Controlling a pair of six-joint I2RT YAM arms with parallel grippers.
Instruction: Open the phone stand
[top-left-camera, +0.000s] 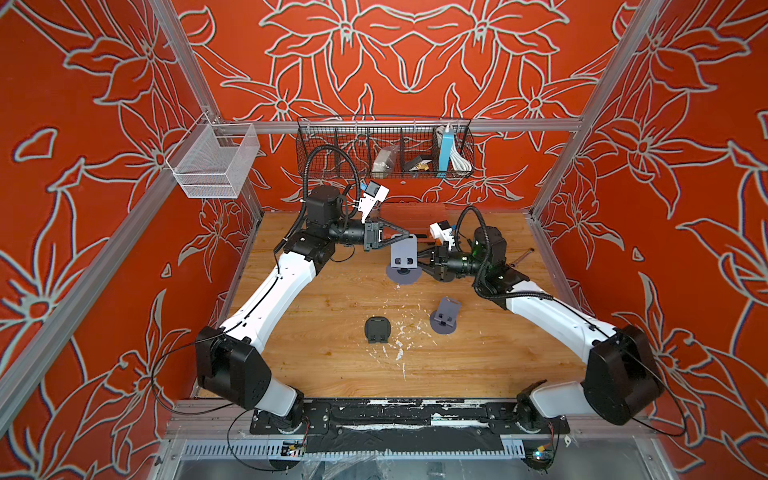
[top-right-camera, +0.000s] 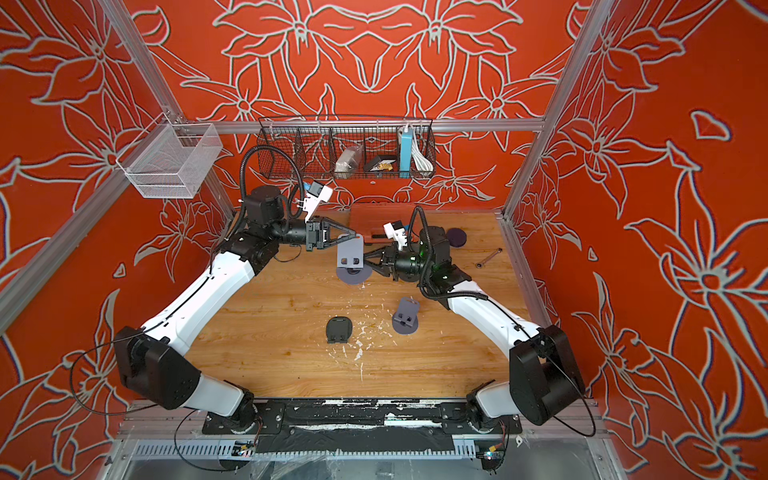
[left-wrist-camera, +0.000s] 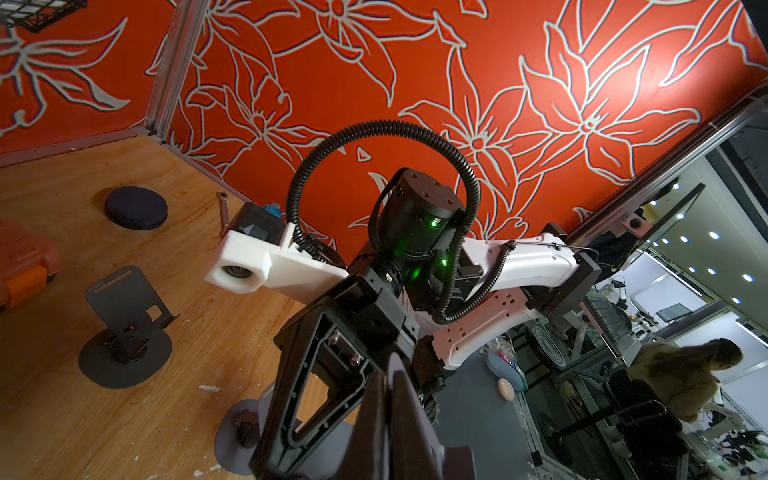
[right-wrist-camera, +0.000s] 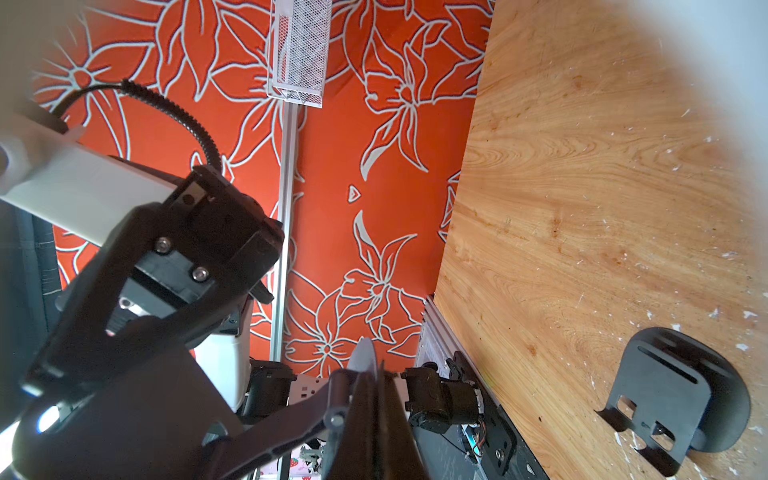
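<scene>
Toward the back of your table (top-left-camera: 332, 374), left fingers (top-left-camera: 395, 228) clench the grey phone stand (top-left-camera: 402, 254) by its plate, right fingers (top-left-camera: 429, 270) its base

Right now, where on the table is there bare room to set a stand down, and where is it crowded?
Free: the wide front strip of table between the folded black stand and the front rail. Crowded: the back, around the phone stand, red case and wrench, with the open grey stand just nearer.
</scene>
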